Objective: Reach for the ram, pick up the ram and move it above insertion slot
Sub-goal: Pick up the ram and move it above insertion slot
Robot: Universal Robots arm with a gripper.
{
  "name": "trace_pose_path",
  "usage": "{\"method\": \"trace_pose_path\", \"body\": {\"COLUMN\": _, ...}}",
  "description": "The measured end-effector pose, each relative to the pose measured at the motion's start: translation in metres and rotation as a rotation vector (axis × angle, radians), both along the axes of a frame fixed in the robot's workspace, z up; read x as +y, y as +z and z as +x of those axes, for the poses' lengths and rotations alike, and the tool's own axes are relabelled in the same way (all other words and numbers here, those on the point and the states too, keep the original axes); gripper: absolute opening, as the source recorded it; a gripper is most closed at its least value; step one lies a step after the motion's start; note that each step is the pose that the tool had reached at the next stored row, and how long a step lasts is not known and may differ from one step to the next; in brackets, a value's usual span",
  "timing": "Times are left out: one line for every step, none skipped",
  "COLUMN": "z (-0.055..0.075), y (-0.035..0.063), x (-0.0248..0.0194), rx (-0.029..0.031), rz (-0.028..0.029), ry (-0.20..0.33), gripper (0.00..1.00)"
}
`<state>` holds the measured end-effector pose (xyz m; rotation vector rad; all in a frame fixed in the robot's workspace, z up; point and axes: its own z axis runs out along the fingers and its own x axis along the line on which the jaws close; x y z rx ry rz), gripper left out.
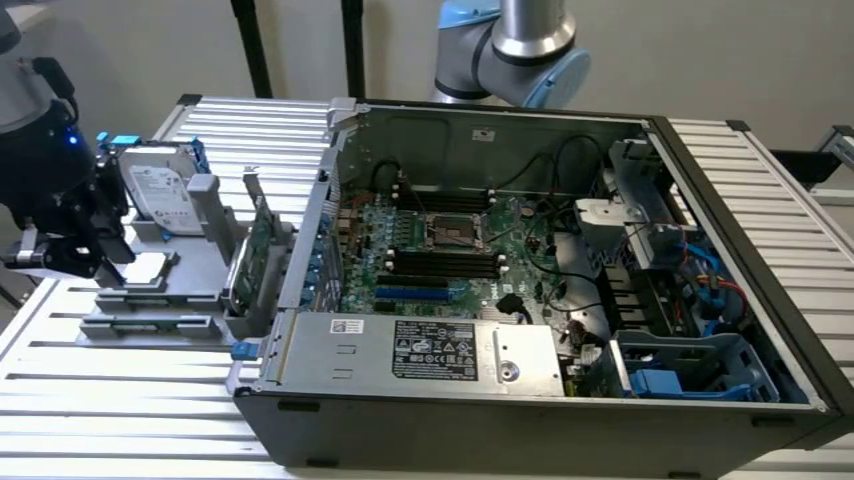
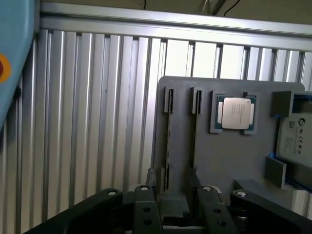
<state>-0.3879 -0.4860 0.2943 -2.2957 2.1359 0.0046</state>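
My gripper [image 1: 83,258] hangs over the grey parts holder [image 1: 147,300] at the exterior view's left, outside the open computer case. In the wrist view its two black fingers [image 2: 146,207] stand apart, with the gripper [image 2: 176,197] open and nothing between them. Just ahead of them, a narrow slot [image 2: 167,141] runs between small clips on the holder [image 2: 219,156]. I cannot tell whether the thin line in it is the ram on edge, since no green shows there. The black memory slots [image 1: 441,262] lie on the motherboard inside the case.
On the holder sit a square silver processor [image 2: 236,113], a hard drive [image 1: 160,195] and an upright green expansion card [image 1: 250,260]. The case wall [image 1: 314,230] rises between the holder and the motherboard. A ribbed aluminium table [image 2: 87,122] lies around the holder. A second arm's joint [image 1: 527,45] hangs behind the case.
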Motion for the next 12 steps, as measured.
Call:
{"method": "trace_pose_path", "body": {"z": 0.0, "y": -0.0019, "x": 0.0, "rx": -0.0001, "rz": 0.0001, "ry": 0.0, "gripper": 0.36}}
{"method": "trace_pose_path", "body": {"z": 0.0, "y": -0.0036, "x": 0.0, "rx": 0.0, "rz": 0.0, "ry": 0.0, "gripper": 0.36}}
{"method": "trace_pose_path", "body": {"z": 0.0, "y": -0.0054, "x": 0.0, "rx": 0.0001, "rz": -0.0001, "ry": 0.0, "gripper": 0.36}}
{"method": "trace_pose_path", "body": {"z": 0.0, "y": -0.0072, "x": 0.0, "rx": 0.0001, "rz": -0.0001, "ry": 0.0, "gripper": 0.36}}
{"method": "trace_pose_path", "body": {"z": 0.0, "y": -0.0092, "x": 0.0, "rx": 0.0, "rz": 0.0, "ry": 0.0, "gripper": 0.36}}
{"method": "trace_pose_path", "body": {"z": 0.0, "y": -0.011, "x": 0.0, "rx": 0.0, "rz": 0.0, "ry": 0.0, "gripper": 0.36}}
{"method": "trace_pose_path", "body": {"z": 0.0, "y": -0.0128, "x": 0.0, "rx": -0.0001, "rz": 0.0, "ry": 0.0, "gripper": 0.36}}
{"method": "trace_pose_path", "body": {"z": 0.0, "y": -0.0147, "x": 0.0, "rx": -0.0001, "rz": 0.0, "ry": 0.0, "gripper": 0.36}}
{"method": "trace_pose_path", "body": {"z": 0.0, "y": -0.0164, "x": 0.0, "rx": 0.0, "rz": 0.0, "ry": 0.0, "gripper": 0.36}}
{"method": "trace_pose_path", "body": {"z": 0.0, "y": -0.0183, "x": 0.0, "rx": 0.0, "rz": 0.0, "ry": 0.0, "gripper": 0.36}}
{"method": "trace_pose_path", "body": {"z": 0.0, "y": -0.02, "x": 0.0, "rx": 0.0001, "rz": -0.0001, "ry": 0.0, "gripper": 0.36}}
{"method": "trace_pose_path", "body": {"z": 0.0, "y": -0.0219, "x": 0.0, "rx": 0.0, "rz": -0.0001, "ry": 0.0, "gripper": 0.36}}
